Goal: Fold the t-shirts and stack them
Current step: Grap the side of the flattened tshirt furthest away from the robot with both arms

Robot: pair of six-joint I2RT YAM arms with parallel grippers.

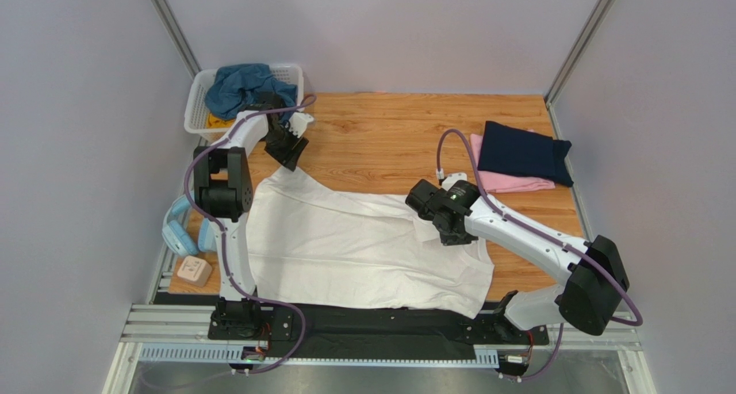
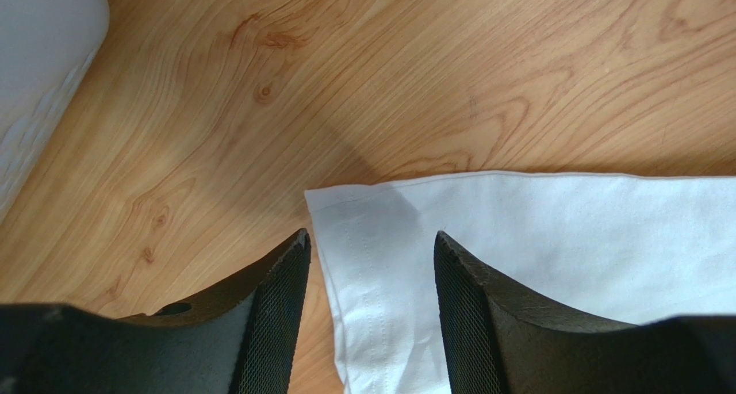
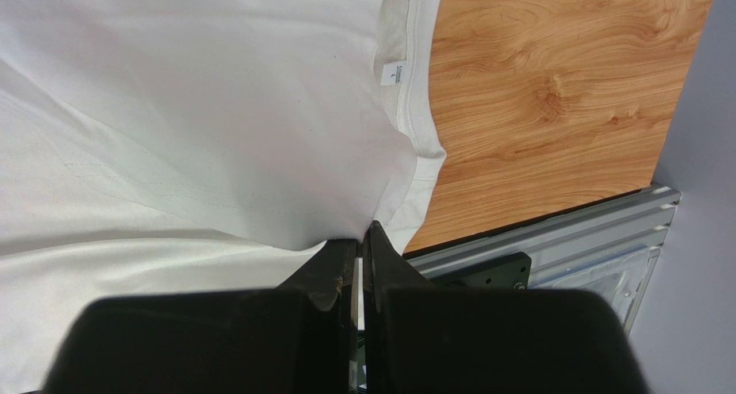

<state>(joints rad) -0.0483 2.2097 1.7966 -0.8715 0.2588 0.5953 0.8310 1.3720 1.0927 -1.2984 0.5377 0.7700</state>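
Nearest, the white t-shirt [image 1: 345, 247] lies spread flat on the desk [image 1: 389, 144]. The right claw [image 3: 361, 236] is clenched on its cloth near the collar. Farther off, the left claw [image 2: 371, 243] hangs released, straddling a corner of the shirt. Beyond the right claw, a folded navy t-shirt [image 1: 523, 152] rests on a pink t-shirt [image 1: 510, 183].

Built as 2 slim arms, left arm [image 1: 235, 265] and right arm [image 1: 518, 230], in white shells with chunky black joint housings. Trailed by a loose purple cable [image 1: 188, 174] along each. Mounted on black bases [image 1: 242, 321]. Tipped with matte black pincers, left pincer [image 2: 371, 247] and right pincer [image 3: 363, 234], with wedge-shaped fingers [image 2: 276, 316], finely ribbed on the inner faces.
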